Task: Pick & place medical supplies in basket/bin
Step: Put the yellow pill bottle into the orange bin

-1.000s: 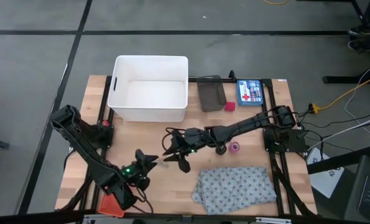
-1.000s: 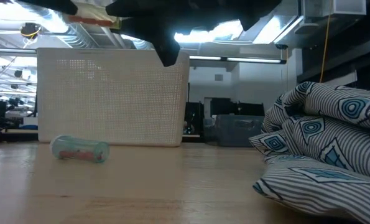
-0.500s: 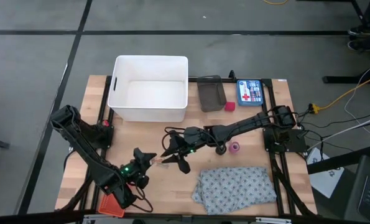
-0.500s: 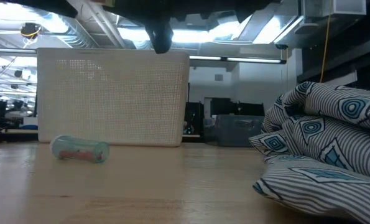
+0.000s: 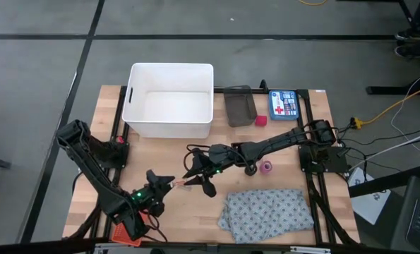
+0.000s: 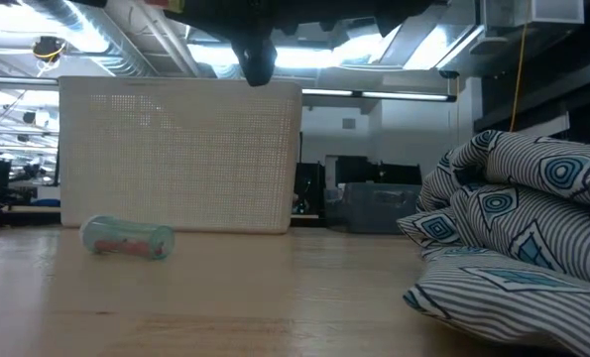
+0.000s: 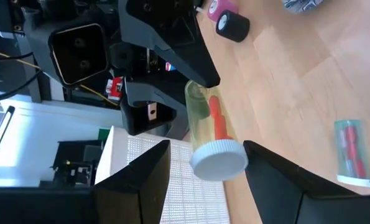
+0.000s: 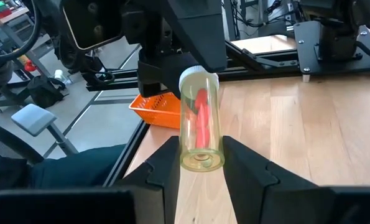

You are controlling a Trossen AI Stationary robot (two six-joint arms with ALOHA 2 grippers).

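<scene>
My right gripper [image 8: 200, 168] holds a clear vial [image 8: 200, 121] with red contents and a white cap [image 7: 219, 160], lifted over the table's middle [image 5: 180, 182]. My left gripper [image 7: 206, 149] is open and reaches in from the near left [image 5: 166, 183]. Its fingers stand on either side of the cap with a gap on both sides. A second capped vial [image 6: 127, 239] lies on its side on the table. The orange basket [image 5: 127, 231] sits at the near left corner. A grey patterned cloth [image 5: 268, 212], a pink roll [image 5: 267, 167], a dark roll [image 5: 252, 169] and a red block [image 5: 261, 121] rest on the table. My right gripper pinches the vial's closed bottom end [image 8: 201, 160] between its two fingers. The fingers come nearly level from the table's right side and lie along the vial. The vial is lifted clear of the table and sticks out ahead of the fingers, cap end toward my left gripper.
A large white tub [image 5: 169, 99] stands at the far left. Beside it are a dark tray [image 5: 239, 106] and a blue first-aid case [image 5: 283, 104]. Bare wood lies between the tub and the grippers.
My left arm's wrist has swung a little toward the table's left edge, while its open fingers stay around the vial's cap. The vial and my right gripper have kept their place.
</scene>
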